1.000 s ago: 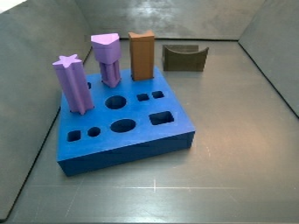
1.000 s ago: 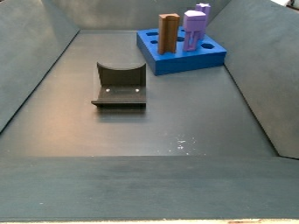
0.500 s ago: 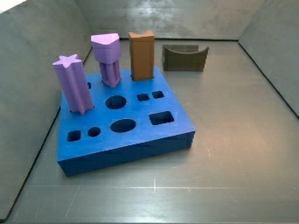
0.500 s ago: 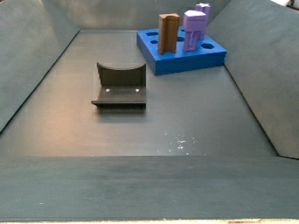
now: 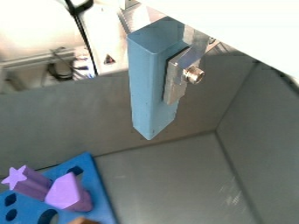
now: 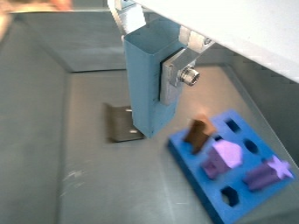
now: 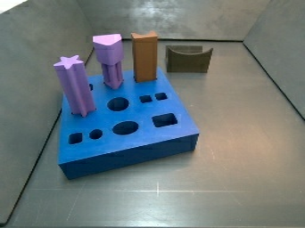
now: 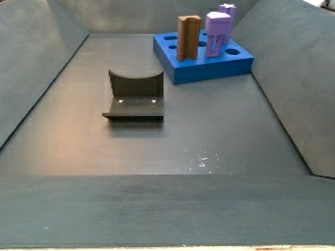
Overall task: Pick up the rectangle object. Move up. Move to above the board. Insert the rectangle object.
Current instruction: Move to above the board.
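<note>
The robot's silver two-finger gripper (image 5: 163, 66) is clamped on the tall, slim, grey-blue peg with flat sides, the rectangle object (image 5: 152, 83). Both wrist views show a silver finger plate (image 6: 176, 74) pressed flat against one side of it. The peg hangs straight down, high up in the air. Neither side view shows the gripper or the peg, so they must be well above what those cameras see.

So I think the picking up is done and the arm is at the "move up" or "move over" step. Next it has to carry the peg until it hangs right over the thick bright blue square board (image 7: 125, 134). In a wrist view the board sits off to one side below the peg, not under it yet. Then the peg must line up with a hole of the same shape and go down straight.

The board looks smooth and hard, with round, square and star-shaped holes in its top. At its far side stand a purple star peg (image 7: 74, 86), a purple pentagon-shaped peg (image 7: 110, 61) and an orange-brown block peg (image 7: 144, 56). Apart from the board, the dark L-shaped fixture (image 8: 133, 95) sits on the dull grey floor (image 8: 197, 147).
</note>
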Robot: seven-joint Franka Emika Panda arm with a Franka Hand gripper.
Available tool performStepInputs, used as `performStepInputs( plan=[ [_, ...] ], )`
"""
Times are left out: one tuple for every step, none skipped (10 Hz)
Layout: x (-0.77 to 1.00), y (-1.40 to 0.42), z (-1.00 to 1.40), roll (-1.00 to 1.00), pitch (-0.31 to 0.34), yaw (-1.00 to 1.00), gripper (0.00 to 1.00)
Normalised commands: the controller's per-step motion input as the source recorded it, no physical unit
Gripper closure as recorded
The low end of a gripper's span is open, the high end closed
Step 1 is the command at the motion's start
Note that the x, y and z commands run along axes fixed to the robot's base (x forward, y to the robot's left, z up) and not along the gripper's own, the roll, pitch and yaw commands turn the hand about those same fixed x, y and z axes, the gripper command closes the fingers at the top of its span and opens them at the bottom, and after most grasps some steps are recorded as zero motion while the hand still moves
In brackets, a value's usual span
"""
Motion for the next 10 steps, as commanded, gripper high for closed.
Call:
performStepInputs(
  plan=[
    [0.36,-1.0,-0.68,0.13,0.074,-1.0,1.0],
    [0.36,-1.0,-0.68,0.11,0.069,-1.0,1.0],
    [0.36,-1.0,-0.68,0.13,0.059,-1.0,1.0],
    [0.36,-1.0,-0.68,0.11,0.059,-1.0,1.0],
    [0.37,-1.0,-0.68,0.11,0.06,-1.0,1.0],
    [0.38,-1.0,-0.68,0.1,0.065,-1.0,1.0],
    [0.4,-1.0,-0.68,0.1,0.081,-1.0,1.0],
    [0.41,-1.0,-0.69,0.1,0.097,-1.0,1.0],
    [0.43,-1.0,-0.69,0.1,0.11,-1.0,1.0],
    [0.46,-0.96,-0.66,0.07,0.102,-0.36,1.0]
  ],
)
